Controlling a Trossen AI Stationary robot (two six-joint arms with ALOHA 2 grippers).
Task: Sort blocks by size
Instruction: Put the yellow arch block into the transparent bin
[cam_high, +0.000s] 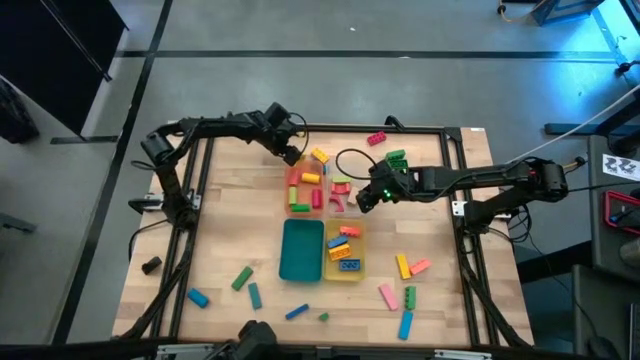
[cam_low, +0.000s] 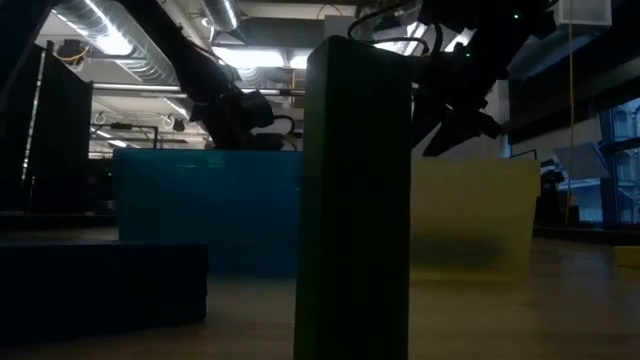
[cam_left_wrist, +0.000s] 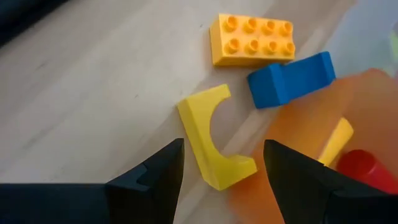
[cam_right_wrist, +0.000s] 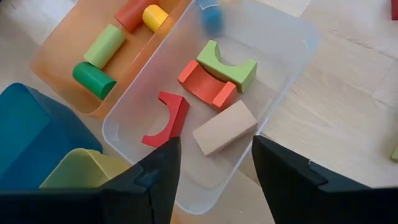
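Note:
In the left wrist view a yellow arch block (cam_left_wrist: 214, 146) lies flat on the wood beside the orange tray (cam_left_wrist: 311, 134), with a yellow studded brick (cam_left_wrist: 252, 38) and a blue block (cam_left_wrist: 291, 78) just past it. My left gripper (cam_left_wrist: 222, 148) hovers open over the arch's near end, one finger on either side, at the orange tray's far left corner (cam_high: 293, 157). My right gripper (cam_right_wrist: 214, 144) hangs open above the clear tray (cam_right_wrist: 283, 50), which holds a green arch (cam_right_wrist: 231, 62), two red arches (cam_right_wrist: 205, 84) and a tan block (cam_right_wrist: 224, 127).
The orange tray (cam_high: 305, 185) holds cylinders. The teal tray (cam_high: 301, 250) and the yellow tray (cam_high: 347, 255) stand nearer the front. Loose blocks lie at front left (cam_high: 240, 278), front right (cam_high: 405, 295) and the far edge (cam_high: 377, 139). A dark green block (cam_low: 352, 200) stands close to the low camera.

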